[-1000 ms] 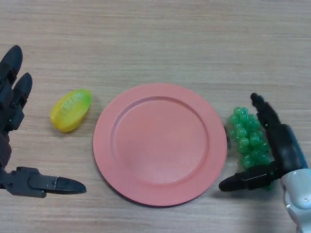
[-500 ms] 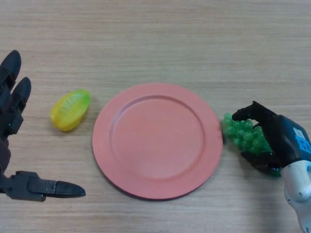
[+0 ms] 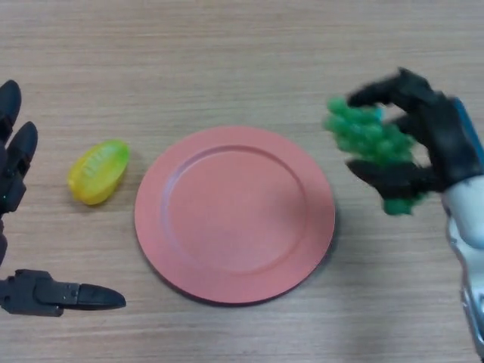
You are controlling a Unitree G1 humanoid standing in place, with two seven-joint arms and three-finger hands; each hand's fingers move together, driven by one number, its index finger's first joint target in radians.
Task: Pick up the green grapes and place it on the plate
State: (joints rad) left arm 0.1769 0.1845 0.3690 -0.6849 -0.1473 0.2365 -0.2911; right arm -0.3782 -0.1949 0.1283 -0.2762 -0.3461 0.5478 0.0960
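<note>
The bunch of green grapes (image 3: 368,138) is held in my right hand (image 3: 435,136), whose fingers and thumb are curled round it. The hand holds the bunch lifted above the table, just right of the plate's right edge. The round pink plate (image 3: 234,213) lies flat in the middle of the wooden table, with nothing on it. My left hand (image 3: 17,181) is open at the far left edge, fingers straight, thumb stretched out low, holding nothing.
A yellow-green corn-like toy (image 3: 97,171) lies on the table between my left hand and the plate, a little apart from the plate's left rim.
My right hand closed on the grapes beside the plate, then lifted them up and away from the table. The left hand stayed open at the left edge.
</note>
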